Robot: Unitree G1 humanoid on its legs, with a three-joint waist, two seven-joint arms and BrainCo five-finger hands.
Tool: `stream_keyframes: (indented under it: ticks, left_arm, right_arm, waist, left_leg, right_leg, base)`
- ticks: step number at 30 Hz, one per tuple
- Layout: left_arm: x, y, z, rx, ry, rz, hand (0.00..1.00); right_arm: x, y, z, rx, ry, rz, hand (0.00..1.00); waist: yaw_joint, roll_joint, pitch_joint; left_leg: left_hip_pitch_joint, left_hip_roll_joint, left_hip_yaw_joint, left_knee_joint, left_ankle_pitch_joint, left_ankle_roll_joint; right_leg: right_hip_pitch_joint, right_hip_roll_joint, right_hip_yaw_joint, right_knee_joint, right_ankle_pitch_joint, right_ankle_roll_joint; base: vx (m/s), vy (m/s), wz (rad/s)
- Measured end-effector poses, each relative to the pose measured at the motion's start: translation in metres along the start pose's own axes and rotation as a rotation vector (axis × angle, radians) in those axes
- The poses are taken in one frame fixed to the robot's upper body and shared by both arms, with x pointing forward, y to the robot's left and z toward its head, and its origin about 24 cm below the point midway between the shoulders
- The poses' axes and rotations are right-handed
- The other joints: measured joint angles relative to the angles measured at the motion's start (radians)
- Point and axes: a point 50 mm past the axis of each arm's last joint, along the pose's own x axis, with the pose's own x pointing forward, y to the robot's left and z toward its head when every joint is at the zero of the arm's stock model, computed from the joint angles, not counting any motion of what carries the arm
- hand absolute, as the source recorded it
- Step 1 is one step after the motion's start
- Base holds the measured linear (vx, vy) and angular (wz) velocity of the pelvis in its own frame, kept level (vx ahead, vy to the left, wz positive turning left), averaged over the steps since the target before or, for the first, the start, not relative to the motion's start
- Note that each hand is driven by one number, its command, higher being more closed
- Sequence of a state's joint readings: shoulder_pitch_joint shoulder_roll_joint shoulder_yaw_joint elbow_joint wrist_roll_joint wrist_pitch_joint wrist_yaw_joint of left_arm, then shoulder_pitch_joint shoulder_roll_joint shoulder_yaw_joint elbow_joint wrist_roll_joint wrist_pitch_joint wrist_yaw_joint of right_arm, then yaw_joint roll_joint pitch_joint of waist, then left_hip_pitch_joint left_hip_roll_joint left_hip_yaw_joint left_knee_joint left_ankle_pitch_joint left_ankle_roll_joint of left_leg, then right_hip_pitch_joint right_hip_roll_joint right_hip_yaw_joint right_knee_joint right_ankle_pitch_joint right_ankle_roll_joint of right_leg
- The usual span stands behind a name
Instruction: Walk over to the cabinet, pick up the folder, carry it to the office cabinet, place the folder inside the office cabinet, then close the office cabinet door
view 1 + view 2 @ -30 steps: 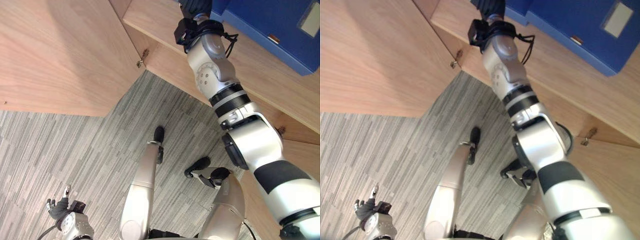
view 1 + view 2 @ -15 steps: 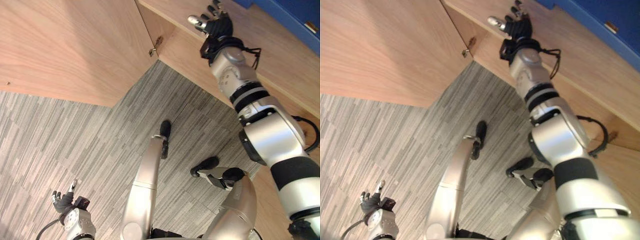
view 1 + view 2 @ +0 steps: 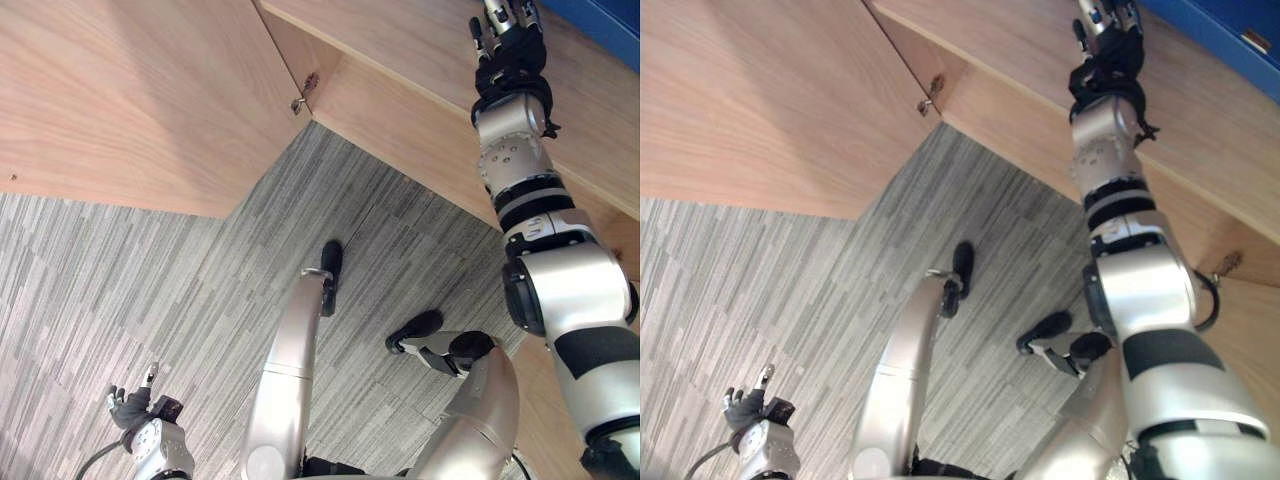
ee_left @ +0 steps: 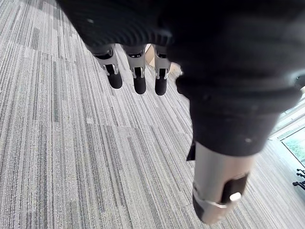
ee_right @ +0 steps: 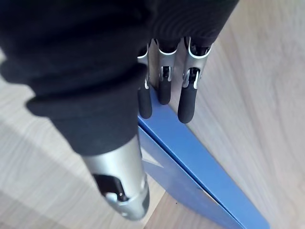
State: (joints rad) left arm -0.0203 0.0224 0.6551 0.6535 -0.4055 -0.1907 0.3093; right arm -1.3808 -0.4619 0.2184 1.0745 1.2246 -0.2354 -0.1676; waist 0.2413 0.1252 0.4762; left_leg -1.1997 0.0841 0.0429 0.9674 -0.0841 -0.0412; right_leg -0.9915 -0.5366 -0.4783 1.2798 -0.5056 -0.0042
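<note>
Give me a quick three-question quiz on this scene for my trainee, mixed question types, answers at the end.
1. True or false: the right hand is gripping the folder on the shelf.
2. What does the left hand hang over? A carpet; B shelf; C folder.
3. Fill in: the cabinet door stands ___.
Key: 1 false, its fingers are straight and hold nothing; 2 A; 3 open.
</note>
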Motion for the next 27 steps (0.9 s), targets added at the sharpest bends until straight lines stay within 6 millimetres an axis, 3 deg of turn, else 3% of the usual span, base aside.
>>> stream_keyframes:
  ticks: [13, 23, 27]
  left_arm:
    - [0.000, 0.003, -0.006, 0.008, 0.024, -0.012, 0.00]
    - [0.003, 0.016, -0.007, 0.000, 0.037, 0.025, 0.00]
    - [0.006, 0.018, -0.002, -0.002, 0.022, 0.022, 0.00]
  right_arm:
    - [0.001, -0.012, -0.001, -0.103, 0.033, -0.008, 0.00]
    - [0.005, -0.049, 0.043, -0.293, -0.031, -0.089, 0.00]
    - [0.005, -0.052, 0.048, -0.302, -0.038, -0.098, 0.00]
  waist:
    - [-0.032, -0.001, 0.000]
    - [-0.079, -0.005, 0.001]
    - [-0.090, -0.007, 0.002]
  left_leg:
    - [0.039, 0.029, 0.023, -0.026, 0.011, -0.007]
    - [0.058, 0.047, 0.033, -0.069, 0.028, 0.006]
    - [0.066, 0.062, 0.038, -0.073, 0.029, 0.008]
  right_leg:
    - [0.012, 0.034, 0.019, -0.038, 0.023, -0.016]
    - [0.022, 0.066, 0.018, -0.104, 0.069, -0.017]
    - [0.026, 0.083, 0.019, -0.120, 0.080, -0.018]
  base:
    - [0.01, -0.014, -0.08]
    - [0.01, 0.026, -0.08]
    - [0.00, 0.031, -0.12]
